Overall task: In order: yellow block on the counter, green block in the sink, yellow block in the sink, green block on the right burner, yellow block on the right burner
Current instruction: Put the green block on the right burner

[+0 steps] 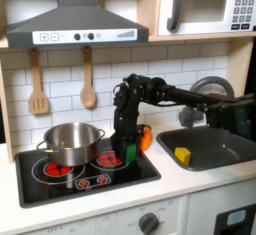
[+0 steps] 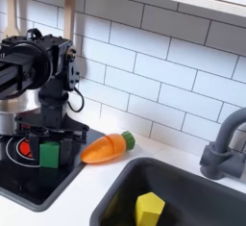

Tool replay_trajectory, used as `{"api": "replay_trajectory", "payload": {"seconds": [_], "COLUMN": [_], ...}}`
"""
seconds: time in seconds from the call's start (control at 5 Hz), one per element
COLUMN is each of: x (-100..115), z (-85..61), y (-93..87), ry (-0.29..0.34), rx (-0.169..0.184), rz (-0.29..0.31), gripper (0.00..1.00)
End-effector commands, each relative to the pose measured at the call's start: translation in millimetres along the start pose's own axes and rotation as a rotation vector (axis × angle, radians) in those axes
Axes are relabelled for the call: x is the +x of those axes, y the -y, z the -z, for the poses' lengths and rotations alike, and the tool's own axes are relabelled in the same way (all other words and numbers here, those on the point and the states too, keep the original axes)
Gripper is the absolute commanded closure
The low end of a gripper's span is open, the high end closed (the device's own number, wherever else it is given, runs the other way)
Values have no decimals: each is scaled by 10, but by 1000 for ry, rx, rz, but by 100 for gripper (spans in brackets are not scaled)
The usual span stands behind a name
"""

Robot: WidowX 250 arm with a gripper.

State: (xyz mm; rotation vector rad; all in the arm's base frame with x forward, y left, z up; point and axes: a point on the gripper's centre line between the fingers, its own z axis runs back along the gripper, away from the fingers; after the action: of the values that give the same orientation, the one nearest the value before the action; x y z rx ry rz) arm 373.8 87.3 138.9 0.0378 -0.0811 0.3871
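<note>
block [image 2: 49,154] on cooktop [image 2: 29,187] under gripper [image 2: 50,141], another block [image 2: 149,209] in sink [image 2: 115,196]

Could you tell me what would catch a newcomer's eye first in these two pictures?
Probably the black gripper lowered over the cooktop's right burner, its jaws around the green block. Next, the yellow block lying in the dark sink, bright against the basin. Between them an orange carrot toy lies on the pale counter, with a steel pot on the left burner.

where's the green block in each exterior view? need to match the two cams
First exterior view: green block just right of centre, on the black cooktop's right edge, at the gripper.
Second exterior view: green block lower left, under the gripper.
Shared landmark: the orange carrot toy, beside it toward the sink.
</note>
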Motion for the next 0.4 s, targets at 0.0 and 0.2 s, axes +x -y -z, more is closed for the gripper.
{"api": "replay_trajectory", "payload": {"seconds": [0.0, 0.2], "x": [-74, -108], "z": [-10, -73], "y": [15, 6], "ry": [-19, -15], "rx": [-6, -33], "rz": [19, 18], "gripper": [0, 0]}}
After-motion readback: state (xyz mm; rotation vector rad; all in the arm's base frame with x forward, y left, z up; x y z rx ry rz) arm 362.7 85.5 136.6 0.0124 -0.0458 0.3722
